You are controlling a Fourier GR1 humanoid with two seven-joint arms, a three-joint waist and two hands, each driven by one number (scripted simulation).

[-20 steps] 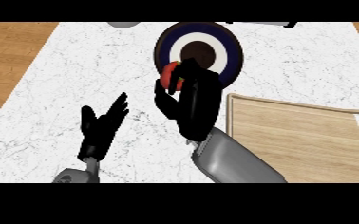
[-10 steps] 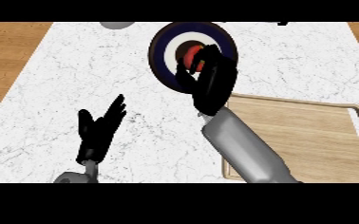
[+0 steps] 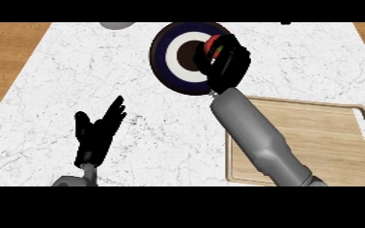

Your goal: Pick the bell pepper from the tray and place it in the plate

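Note:
A red bell pepper (image 3: pixel 212 45) with a green stem shows between the fingers of my right hand (image 3: pixel 227 66), which is curled round it. Hand and pepper are over the right half of the round plate (image 3: pixel 171 53), a dark blue plate with a white ring and a brown centre, at the back middle of the counter. Most of the pepper is hidden by the fingers. The wooden tray (image 3: pixel 321 140) lies at the lower right, under my right forearm. My left hand (image 3: pixel 98 131) rests open at the lower left, fingers up.
White marble counter (image 3: pixel 85 72) with a wooden floor strip (image 3: pixel 18 48) along the left edge. A grey rounded object (image 3: pixel 118 25) sits at the back edge, left of the plate. A small dark item (image 3: pixel 287 23) shows at the back right.
My right hand has carried the bell pepper rightward and farther back, from the plate's left rim to over its right half. The left hand has stayed put.

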